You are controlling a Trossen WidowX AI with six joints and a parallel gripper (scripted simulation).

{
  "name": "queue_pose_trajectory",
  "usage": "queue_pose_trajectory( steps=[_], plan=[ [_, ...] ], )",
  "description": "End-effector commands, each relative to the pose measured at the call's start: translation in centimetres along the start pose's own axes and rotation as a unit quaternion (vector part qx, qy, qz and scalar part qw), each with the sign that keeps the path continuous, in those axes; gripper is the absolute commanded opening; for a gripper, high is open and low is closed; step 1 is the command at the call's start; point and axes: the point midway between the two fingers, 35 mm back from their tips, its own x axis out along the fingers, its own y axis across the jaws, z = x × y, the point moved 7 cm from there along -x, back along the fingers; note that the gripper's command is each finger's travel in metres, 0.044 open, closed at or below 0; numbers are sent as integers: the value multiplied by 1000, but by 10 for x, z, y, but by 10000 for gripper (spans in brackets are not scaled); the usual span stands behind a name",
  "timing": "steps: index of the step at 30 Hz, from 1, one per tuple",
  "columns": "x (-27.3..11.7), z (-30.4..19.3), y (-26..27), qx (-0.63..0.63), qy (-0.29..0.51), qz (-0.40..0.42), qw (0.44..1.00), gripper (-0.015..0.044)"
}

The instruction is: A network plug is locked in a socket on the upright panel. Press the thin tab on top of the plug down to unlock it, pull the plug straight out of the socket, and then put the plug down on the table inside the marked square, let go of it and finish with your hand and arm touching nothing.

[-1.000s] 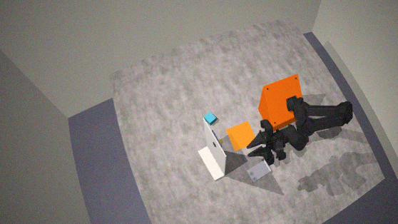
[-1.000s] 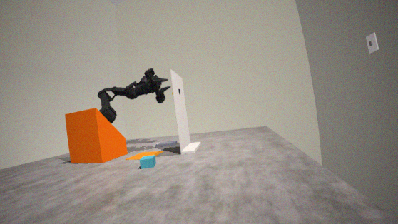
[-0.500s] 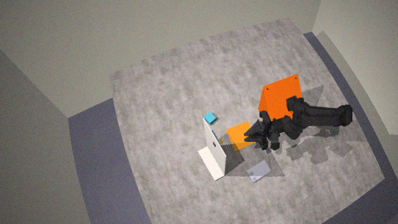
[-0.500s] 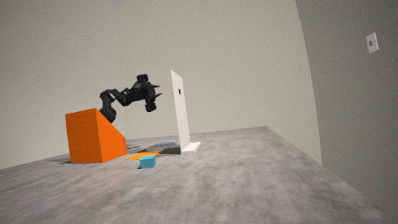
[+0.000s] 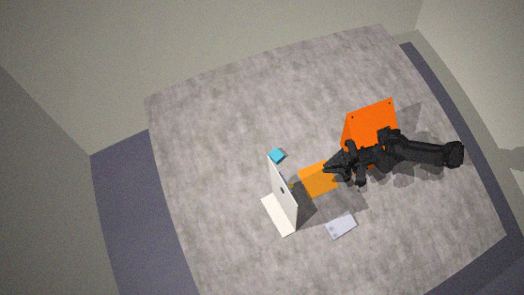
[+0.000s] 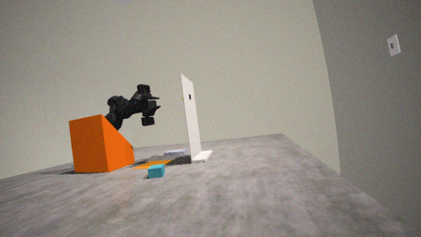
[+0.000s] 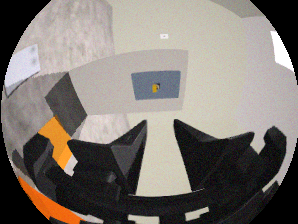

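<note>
The yellow plug [image 5: 291, 186] [image 6: 182, 99] [image 7: 155, 88] sits in the socket on the blue-grey plate [image 7: 142, 92] of the upright white panel [image 5: 287, 203] [image 6: 192, 126] [image 7: 102, 90]. Its thin tab is too small to make out. My gripper [image 5: 324, 168] [image 6: 159, 103] [image 7: 160, 123] is partly open with nothing between the fingers. It is raised above the table, short of the panel and pointing towards it, with a gap between the fingertips and the plug. The marked orange square [image 5: 317, 185] [image 6: 144, 166] [image 7: 59, 137] lies flat on the table, below and partly hidden by the gripper in the top view.
A large orange block [image 5: 368, 124] [image 6: 90, 145] [image 7: 40, 200] stands beside the arm. A small cyan block [image 5: 276, 155] [image 6: 156, 171] lies near one end of the panel. A flat pale box [image 5: 341, 226] [image 6: 176, 152] [image 7: 22, 64] lies on the table on the square's other side.
</note>
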Motion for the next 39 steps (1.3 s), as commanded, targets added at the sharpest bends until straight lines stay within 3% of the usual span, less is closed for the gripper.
queue_pose_trajectory(
  steps=[1, 39],
  plan=[
    [-1, -2, 2, -9, 0, 1, 1000, 156],
    [70, 18, 2, -17, -2, -4, 1000, 156]
  ],
)
